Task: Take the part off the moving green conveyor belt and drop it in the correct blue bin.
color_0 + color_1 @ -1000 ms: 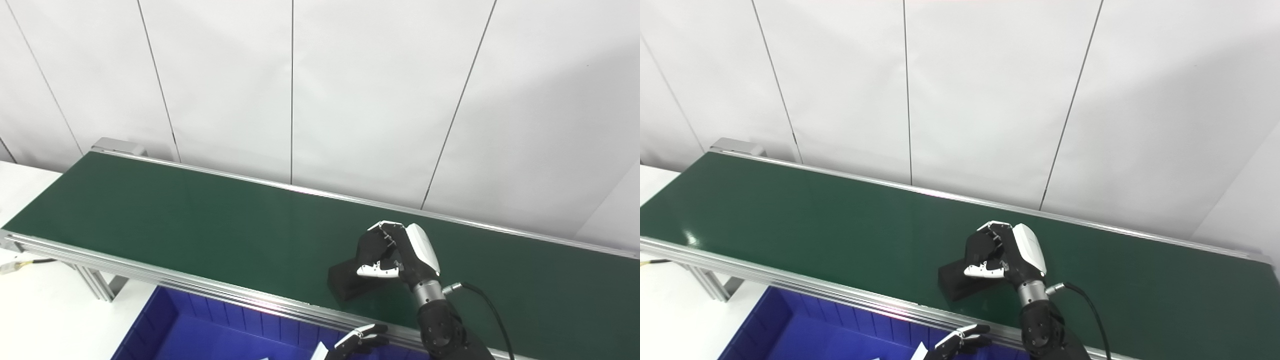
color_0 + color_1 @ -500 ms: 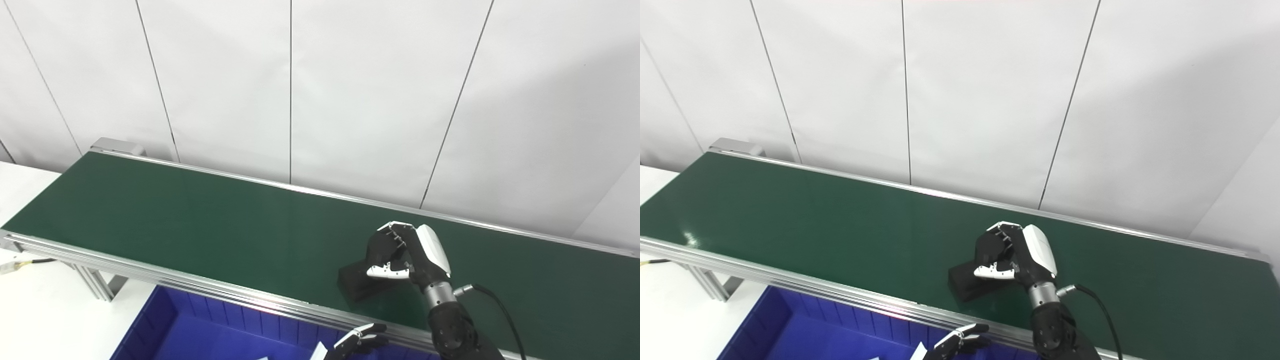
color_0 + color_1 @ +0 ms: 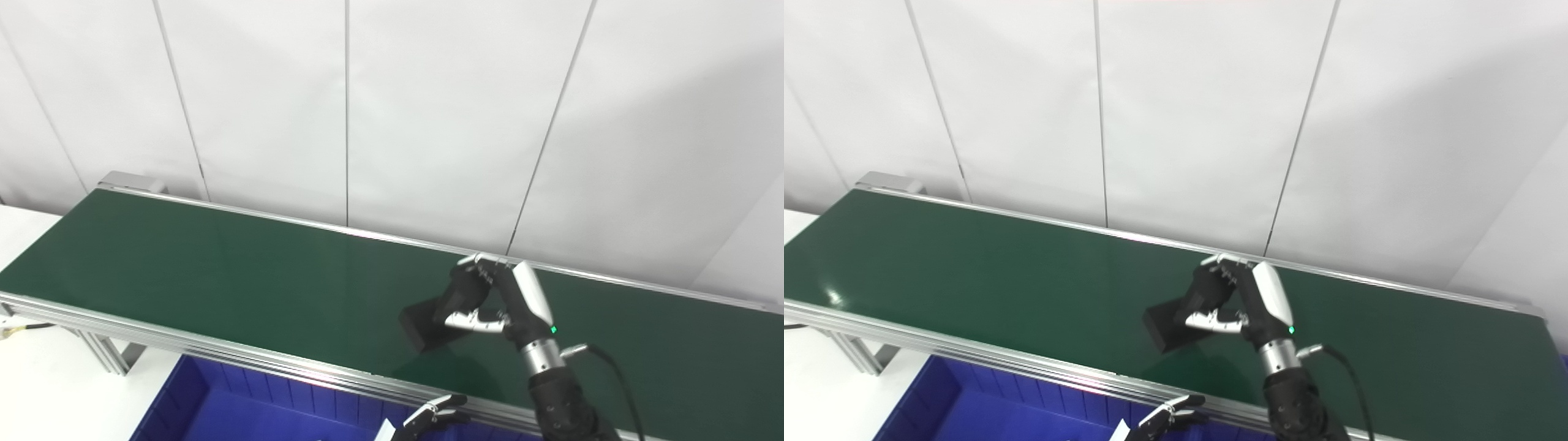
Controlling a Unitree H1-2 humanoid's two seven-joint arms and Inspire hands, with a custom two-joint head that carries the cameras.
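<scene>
My right hand (image 3: 499, 300) is shut on a black block-shaped part (image 3: 422, 321) and holds it lifted a little above the green conveyor belt (image 3: 214, 269), with a shadow on the belt below it. The part sticks out to the left of the fingers; it also shows in the right eye view (image 3: 1167, 321). My left hand (image 3: 432, 416) shows only its fingertips at the bottom edge, fingers apart, over the blue bin (image 3: 245, 410). The blue bin sits below the belt's near rail.
The belt's near aluminium rail (image 3: 184, 343) runs between the belt and the bin. A white wall stands right behind the belt's far rail (image 3: 306, 223). A white table (image 3: 49, 392) with a cable lies at the lower left.
My right hand has raised the black part off the belt and tilted it up. The camera has shifted slightly. The left hand has stayed at the bottom edge.
</scene>
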